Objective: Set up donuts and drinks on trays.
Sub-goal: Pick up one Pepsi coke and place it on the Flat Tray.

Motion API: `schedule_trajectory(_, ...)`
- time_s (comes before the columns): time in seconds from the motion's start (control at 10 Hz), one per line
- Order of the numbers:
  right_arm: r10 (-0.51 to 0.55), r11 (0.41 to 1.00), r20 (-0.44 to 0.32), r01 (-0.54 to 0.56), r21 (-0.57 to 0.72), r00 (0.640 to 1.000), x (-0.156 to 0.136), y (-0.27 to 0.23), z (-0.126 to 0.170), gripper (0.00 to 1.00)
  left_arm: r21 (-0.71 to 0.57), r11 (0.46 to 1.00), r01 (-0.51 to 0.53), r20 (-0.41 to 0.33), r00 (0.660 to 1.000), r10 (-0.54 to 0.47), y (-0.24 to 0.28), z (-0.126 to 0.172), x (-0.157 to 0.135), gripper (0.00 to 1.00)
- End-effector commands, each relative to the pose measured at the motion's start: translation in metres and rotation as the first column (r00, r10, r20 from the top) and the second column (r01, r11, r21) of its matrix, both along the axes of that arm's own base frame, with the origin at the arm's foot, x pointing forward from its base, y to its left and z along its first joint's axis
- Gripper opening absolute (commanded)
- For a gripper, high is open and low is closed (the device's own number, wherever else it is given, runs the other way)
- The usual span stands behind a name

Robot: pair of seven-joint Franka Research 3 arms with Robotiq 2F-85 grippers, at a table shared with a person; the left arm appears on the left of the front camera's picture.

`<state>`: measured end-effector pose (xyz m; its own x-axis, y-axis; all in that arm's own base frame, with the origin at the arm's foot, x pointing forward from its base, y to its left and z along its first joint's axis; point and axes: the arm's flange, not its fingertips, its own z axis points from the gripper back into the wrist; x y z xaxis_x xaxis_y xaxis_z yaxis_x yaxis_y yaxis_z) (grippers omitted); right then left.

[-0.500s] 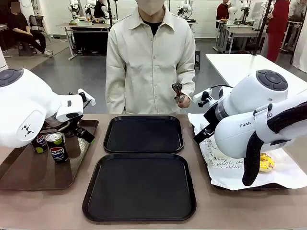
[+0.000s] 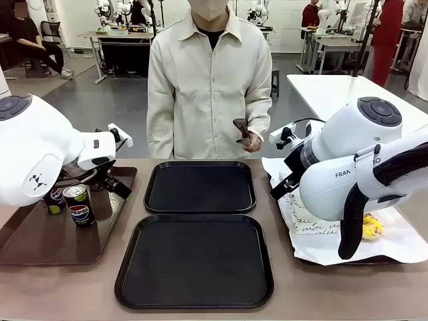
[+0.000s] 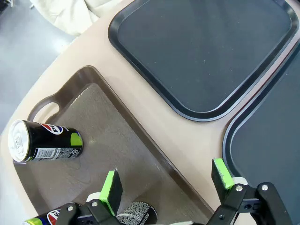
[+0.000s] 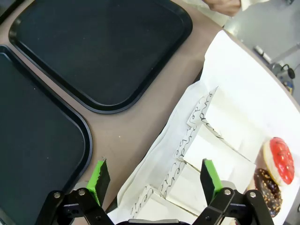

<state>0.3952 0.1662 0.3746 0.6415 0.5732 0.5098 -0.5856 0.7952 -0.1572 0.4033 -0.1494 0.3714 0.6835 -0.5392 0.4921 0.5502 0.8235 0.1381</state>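
Two trays (image 2: 194, 264) bare, rims side by side; left fingers (image 3: 111, 185) spread, right fingers (image 4: 99, 175) spread.

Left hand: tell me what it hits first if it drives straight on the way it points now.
Most likely the brown tray: the open left hand points down at its rim beside the black trays, with nothing between its pads. A can stands close to one finger; depth is unclear.

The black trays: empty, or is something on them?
Empty. The near tray and the far tray show bare black surface; the cans stand on the brown tray.
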Motion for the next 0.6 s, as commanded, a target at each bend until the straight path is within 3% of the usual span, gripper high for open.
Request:
schedule_trajectory(0.0,0.0,1.0,0.0,0.0,0.0,1.0,0.0,0.0001,0.0,1.0,0.0,1.0,0.0,0.0,1.0,0.0,0.0,0.0,0.0,1.0)
schedule_trajectory(0.5,0.0,1.0,0.0,0.0,0.0,1.0,0.0,0.0001,0.0,1.0,0.0,1.0,0.0,0.0,1.0,0.0,0.0,0.0,0.0,1.0)
